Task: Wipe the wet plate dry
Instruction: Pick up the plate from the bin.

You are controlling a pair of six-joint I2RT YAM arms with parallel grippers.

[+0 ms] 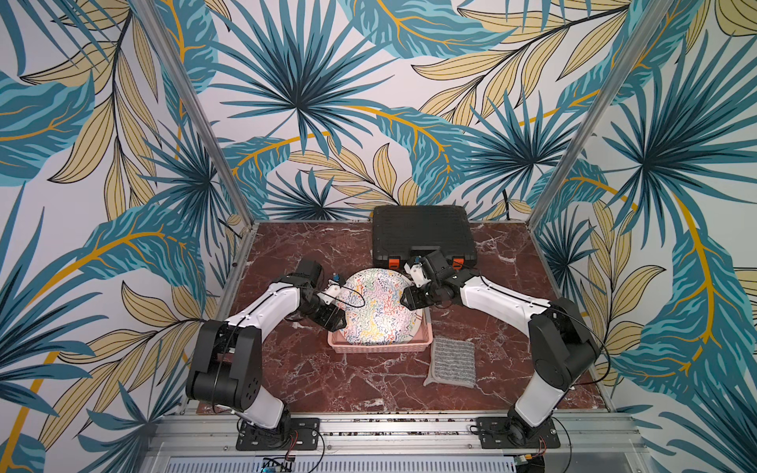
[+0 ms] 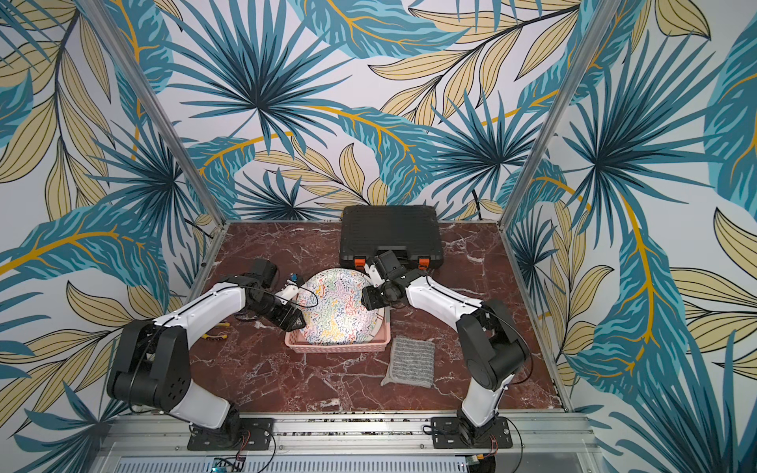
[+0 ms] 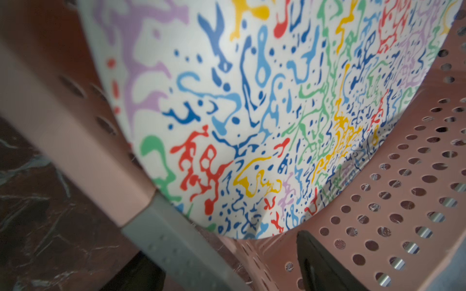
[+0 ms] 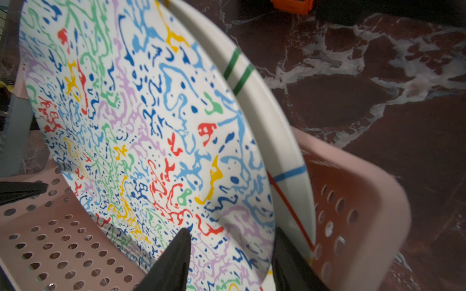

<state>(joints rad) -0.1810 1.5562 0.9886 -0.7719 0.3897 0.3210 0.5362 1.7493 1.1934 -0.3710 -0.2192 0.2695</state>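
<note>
Top views: I see the squiggle plate (image 1: 377, 307) standing tilted in the pink basket (image 1: 379, 349) mid-table, with a striped plate (image 1: 418, 325) right behind it. The left gripper (image 1: 335, 320) sits at the squiggle plate's lower left edge and the right gripper (image 1: 409, 301) at its upper right edge. I can't read the fingers from up here. The grey cloth (image 1: 452, 362) lies flat on the marble table (image 1: 327, 381) just right of the pink basket, apart from both grippers. The black case (image 1: 422, 233) is at the back. Both top views show the same layout: squiggle plate (image 2: 334, 309), grey cloth (image 2: 409, 362).

Left wrist: the squiggle plate (image 3: 252, 113) fills my frame, its lower edge down in the pink basket (image 3: 403, 176). The left gripper (image 3: 227, 224) has its fingers spread wide, one (image 3: 315, 259) inside the basket and the other by the basket's rim. It pinches nothing.

Right wrist: the right gripper (image 4: 232, 241) has its fingers (image 4: 174, 259) parted. One lies across the squiggle plate (image 4: 151, 126) face; the other is behind its rim, in front of the striped plate (image 4: 264, 113). Whether they bite the rim I cannot tell.
</note>
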